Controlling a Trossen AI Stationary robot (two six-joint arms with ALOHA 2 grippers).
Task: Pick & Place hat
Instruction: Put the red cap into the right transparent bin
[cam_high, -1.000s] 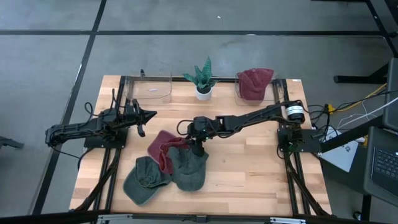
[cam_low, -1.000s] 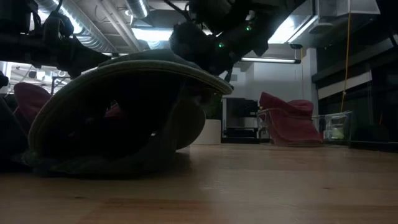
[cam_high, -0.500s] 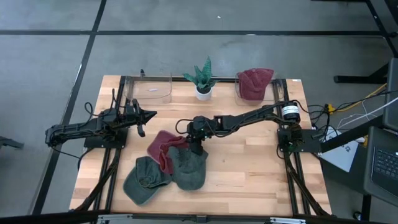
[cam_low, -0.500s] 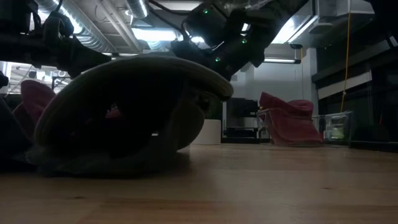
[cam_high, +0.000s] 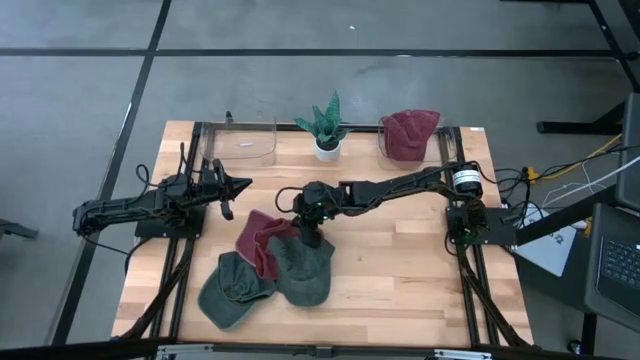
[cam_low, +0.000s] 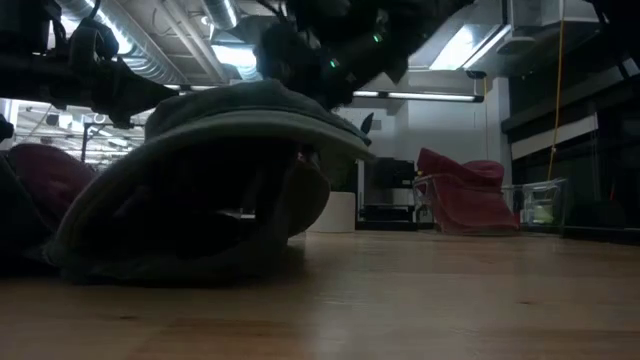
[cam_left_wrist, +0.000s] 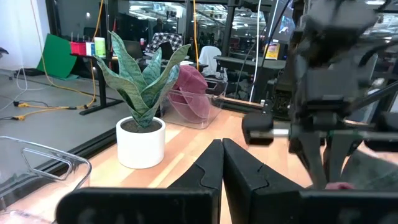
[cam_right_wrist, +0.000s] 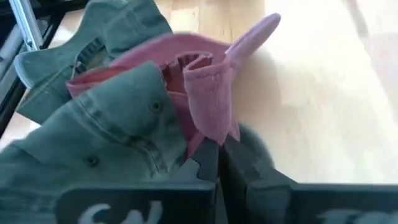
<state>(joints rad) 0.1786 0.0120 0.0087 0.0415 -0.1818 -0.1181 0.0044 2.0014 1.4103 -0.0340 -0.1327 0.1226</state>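
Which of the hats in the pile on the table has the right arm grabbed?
The red hat, lying between the two green hats. The right gripper has its jaws shut on a fold of its red cloth; the green ones lie untouched.

The wooden table (cam_high: 400, 270) lies bare right of the piled caps — a broad open stretch. The pile itself, a red cap (cam_high: 262, 240) between two green caps (cam_high: 305, 268), fills the front-left middle. Along the far edge stand an empty clear bin (cam_high: 250, 142), a potted plant (cam_high: 327, 128) and a bin holding a red hat (cam_high: 410, 135) — narrow gaps between them.
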